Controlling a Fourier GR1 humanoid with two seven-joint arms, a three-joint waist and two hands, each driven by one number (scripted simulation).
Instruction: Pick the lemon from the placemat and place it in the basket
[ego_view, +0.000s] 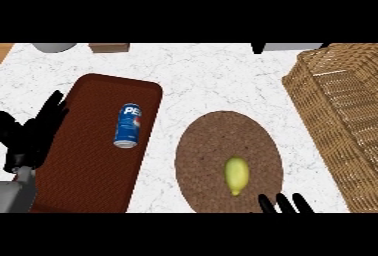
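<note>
The lemon (236, 175) lies on the round placemat (214, 135), near its near edge. Only fingertips of the right hand (284, 204) show, straight and apart, just near of the lemon. The lemon could roll away if the fingers push it sideways. I cannot see inside the wicker basket (336, 115) at right. The left hand (29, 137) rests with spread fingers at the left.

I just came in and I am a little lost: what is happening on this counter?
A robot is about to pick up a lemon, which lies untouched on a round brown placemat. Its right hand shows only fingertips just below the mat. The left hand rests open at the left edge. The wicker basket waits at the right.
</note>
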